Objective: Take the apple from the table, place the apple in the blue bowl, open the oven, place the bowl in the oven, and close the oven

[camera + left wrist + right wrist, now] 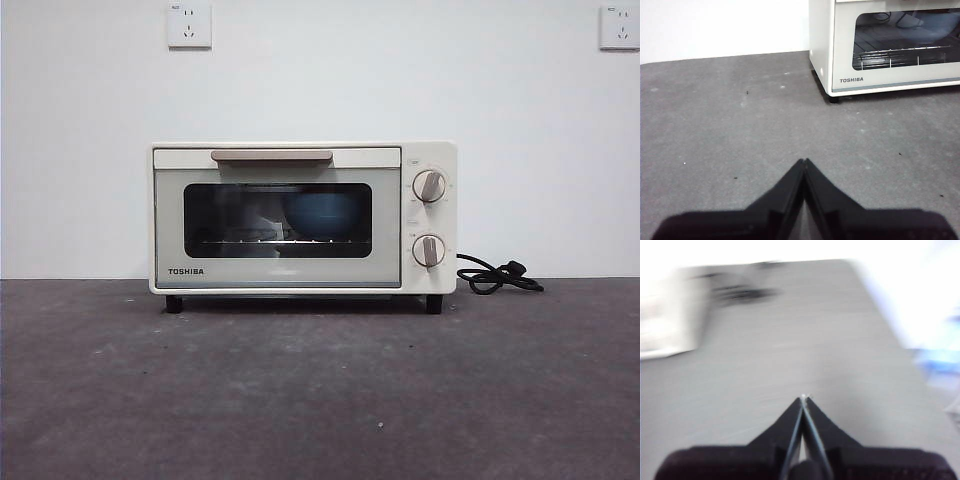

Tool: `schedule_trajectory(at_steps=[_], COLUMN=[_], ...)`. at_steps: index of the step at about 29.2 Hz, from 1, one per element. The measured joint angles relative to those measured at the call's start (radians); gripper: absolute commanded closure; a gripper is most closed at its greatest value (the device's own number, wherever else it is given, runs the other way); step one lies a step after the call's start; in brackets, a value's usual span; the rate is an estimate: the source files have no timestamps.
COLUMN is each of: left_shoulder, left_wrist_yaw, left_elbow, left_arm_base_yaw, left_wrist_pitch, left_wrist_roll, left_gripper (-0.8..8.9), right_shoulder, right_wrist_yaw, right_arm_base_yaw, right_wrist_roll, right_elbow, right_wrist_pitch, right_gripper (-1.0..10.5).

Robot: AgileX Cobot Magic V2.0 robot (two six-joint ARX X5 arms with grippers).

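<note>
The oven (303, 218) stood at the far side of the table (320, 390), against the white wall, with its door shut and the beige handle (271, 156) lying flat along the top edge. Through the dark glass the blue bowl (322, 215) sat on the wire rack, right of the window's middle. The apple could not be made out; I judged it to be inside the bowl, but the glass was too dark to tell. The black cord (497, 275) lay coiled on the table to the oven's right.

Neither arm showed in the front view. The left gripper (804, 161) hung over bare table, near and to the left of the oven, its two jaws pressed together at the tips and holding nothing. The right gripper (803, 398) was likewise pinched closed and empty; its picture was blurred, the oven only a pale smear.

To my eye every step looked done, the closing of the door last. Nothing more seemed called for than that the arms rest clear.
</note>
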Motion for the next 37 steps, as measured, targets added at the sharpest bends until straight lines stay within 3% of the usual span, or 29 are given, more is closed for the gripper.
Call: schedule_trajectory(at_steps=[2,7,10,14,18,27,37], left_shoulder=[0.001,0.012,0.013,0.013,0.013,0.013,0.013], left_wrist_yaw=[0.000,0.000,0.000,0.000,0.000,0.000,0.000], left_elbow=[0.000,0.000,0.000,0.000,0.000,0.000,0.000], left_arm_base_yaw=[0.000,0.000,0.000,0.000,0.000,0.000,0.000], left_wrist_pitch=[0.000,0.000,0.000,0.000,0.000,0.000,0.000], left_wrist_roll=[0.000,0.000,0.000,0.000,0.000,0.000,0.000], left_gripper=[8.17,8.17,8.17,8.17,8.17,8.17,8.17], right_shoulder=[-0.041,-0.100,-0.159,-0.283,-0.390,-0.525,-0.566], right_wrist_yaw=[0.056,0.010,-0.129,-0.414,-0.549,-0.564,-0.618], right_arm_base_yaw=[-0.053,-0.185,-0.256,-0.330,-0.348,-0.360,-0.360], right_wrist_roll=[-0.005,0.037,0.044,0.042,0.010,-0.074,-0.210], right_elbow=[0.000,-0.052,-0.179,-0.432,-0.649,-0.946,-1.072], right_wrist_pitch=[-0.024,0.133,0.283,0.529,0.661,0.818,0.987], right_gripper=[9.5,9.5,9.5,9.5,9.5,9.5,9.5])
